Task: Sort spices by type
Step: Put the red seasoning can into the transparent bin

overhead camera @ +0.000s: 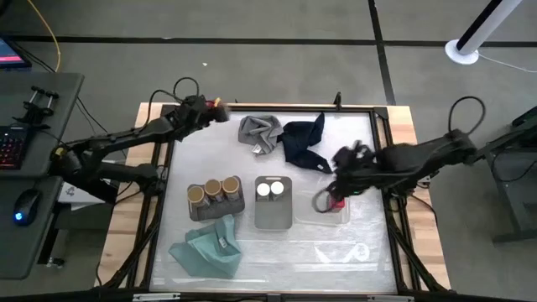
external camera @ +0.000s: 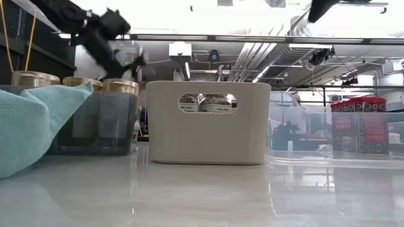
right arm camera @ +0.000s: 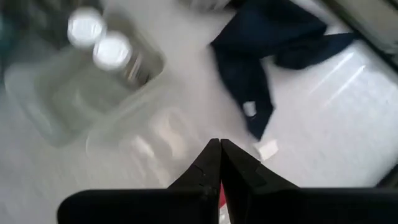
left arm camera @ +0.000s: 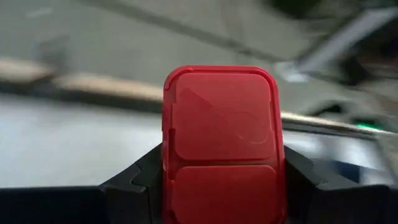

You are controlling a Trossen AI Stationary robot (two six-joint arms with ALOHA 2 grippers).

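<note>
In the left wrist view, a red squarish spice jar (left arm camera: 222,124) fills the space between the fingers of my left gripper (left arm camera: 222,177). In the high view, this gripper (overhead camera: 216,109) is over the table's far left corner. My right gripper (right arm camera: 219,149) is shut and raised above the clear tray (overhead camera: 323,214), where a red jar (overhead camera: 338,202) shows. A red jar stands there in the low view. Three tan-topped jars (overhead camera: 215,188) stand in a dark tray. Two white-topped jars (overhead camera: 270,190) stand in a pale bin. My left gripper pinches the red jar between its two fingers, one on each side wall just below the lid (left arm camera: 168,180). The jar's red top faces the wrist camera. In the low view the gripper (external camera: 129,60) hangs well above the table, so the jar is lifted clear.
A grey cloth (overhead camera: 260,132) and a navy cloth (overhead camera: 304,141) lie at the far middle of the table. A teal cloth (overhead camera: 205,247) lies near the front, leaning on the dark tray (external camera: 95,126). The pale bin (external camera: 208,123) stands between the trays. A keyboard and mouse sit off to the left.
</note>
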